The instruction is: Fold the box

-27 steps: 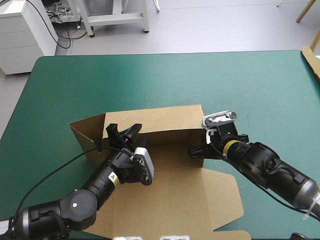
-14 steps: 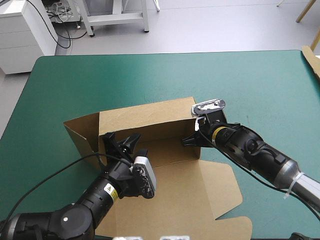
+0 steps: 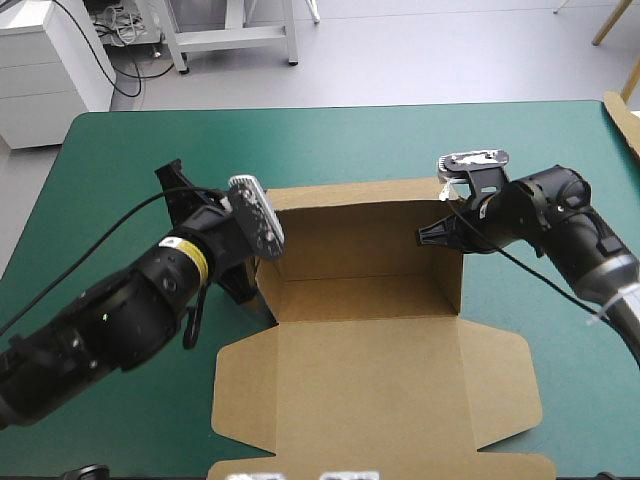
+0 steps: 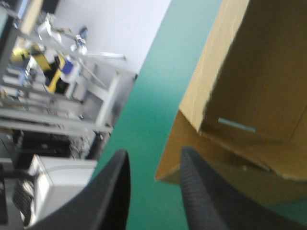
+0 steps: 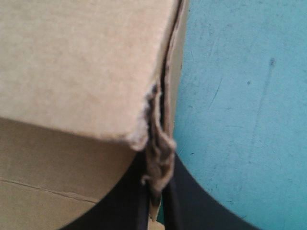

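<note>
The brown box (image 3: 360,250) stands mid-table as an open tray: back wall and both side walls are up, and its lid (image 3: 380,390) lies flat toward the near edge. My right gripper (image 3: 440,236) is shut on the top edge of the right wall; in the right wrist view the frayed board edge (image 5: 160,148) sits between the black fingers (image 5: 160,191). My left gripper (image 3: 222,245) is outside the left wall. Its fingers stand apart (image 4: 154,153), with the box's outer corner (image 4: 192,115) just ahead of them.
A strip of more brown board (image 3: 625,120) shows at the table's right edge. Teal-green cover (image 3: 330,145) lies bare beyond the box up to the far edge. The lid's front flaps reach almost to the near edge.
The box has shifted right and now stands squared, with both side walls up. My left gripper left the box's inside and moved outside the left wall. My right gripper moved right and farther with the right wall.
</note>
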{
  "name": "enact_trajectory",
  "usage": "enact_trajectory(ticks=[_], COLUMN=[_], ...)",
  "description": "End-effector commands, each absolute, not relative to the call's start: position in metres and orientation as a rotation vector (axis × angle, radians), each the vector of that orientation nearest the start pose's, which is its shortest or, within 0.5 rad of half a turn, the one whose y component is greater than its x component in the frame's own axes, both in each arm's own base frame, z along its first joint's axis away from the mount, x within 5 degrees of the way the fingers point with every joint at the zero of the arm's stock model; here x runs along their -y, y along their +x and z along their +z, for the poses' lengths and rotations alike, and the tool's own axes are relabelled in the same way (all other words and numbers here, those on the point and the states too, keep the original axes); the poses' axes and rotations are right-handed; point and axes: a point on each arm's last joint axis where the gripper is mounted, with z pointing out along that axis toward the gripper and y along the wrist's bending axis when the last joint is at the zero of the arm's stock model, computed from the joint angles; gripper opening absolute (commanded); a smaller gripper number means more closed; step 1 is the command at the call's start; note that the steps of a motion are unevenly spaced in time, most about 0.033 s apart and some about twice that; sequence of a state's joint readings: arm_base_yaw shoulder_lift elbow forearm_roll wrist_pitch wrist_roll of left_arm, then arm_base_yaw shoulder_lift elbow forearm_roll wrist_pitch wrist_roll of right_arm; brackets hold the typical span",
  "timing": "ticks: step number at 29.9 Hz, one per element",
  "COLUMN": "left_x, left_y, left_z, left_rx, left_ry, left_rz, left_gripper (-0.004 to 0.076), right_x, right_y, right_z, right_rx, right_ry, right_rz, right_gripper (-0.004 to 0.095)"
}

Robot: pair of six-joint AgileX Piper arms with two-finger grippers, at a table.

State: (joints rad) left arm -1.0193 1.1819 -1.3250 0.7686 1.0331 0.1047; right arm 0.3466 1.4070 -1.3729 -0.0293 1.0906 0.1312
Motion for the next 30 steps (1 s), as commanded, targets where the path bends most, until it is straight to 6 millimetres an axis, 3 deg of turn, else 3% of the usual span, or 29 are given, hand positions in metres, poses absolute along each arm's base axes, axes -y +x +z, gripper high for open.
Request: enact_trajectory(ticks=[1, 4, 8, 12, 16, 21, 26, 30], left_x=[0.142, 0.116, 0.087, 0.067, 0.054, 0.039, 0.026, 0.019], left_y=[0.19, 0.21, 0.212, 0.197, 0.168, 0.126, 0.083, 0.053], left_z=[0.442, 0.44, 0.444, 0.457, 0.452, 0.412, 0.362, 0.334], left_rx=[-1.816, -1.928, -2.03, -1.981, -1.907, -1.916, -1.927, -1.893], left_ry=[1.11, 0.929, 0.728, 0.578, 0.54, 0.547, 0.534, 0.501], left_rz=[0.405, 0.346, 0.214, 0.095, 0.06, 0.032, -0.039, -0.134], left_gripper=[0.0107, -0.0008, -0.0008, -0.0008, -0.0008, -0.0008, -0.0008, -0.0008], right_x=[-0.092, -0.097, -0.106, -0.114, -0.119, -0.124, -0.126, -0.127], right_y=[0.283, 0.303, 0.329, 0.353, 0.37, 0.384, 0.392, 0.396], right_z=[0.382, 0.373, 0.359, 0.342, 0.322, 0.302, 0.293, 0.289], right_rx=[-2.562, -2.599, -2.639, -2.674, -2.711, -2.738, -2.722, -2.705], right_ry=[-0.325, -0.372, -0.434, -0.441, -0.48, -0.504, -0.509, -0.508], right_rz=[0.116, 0.082, 0.052, 0.045, 0.03, 0.022, 0.009, 0.009], right_gripper=[-0.002, -0.002, -0.002, -0.002, -0.002, -0.0021, -0.0021, -0.0022])
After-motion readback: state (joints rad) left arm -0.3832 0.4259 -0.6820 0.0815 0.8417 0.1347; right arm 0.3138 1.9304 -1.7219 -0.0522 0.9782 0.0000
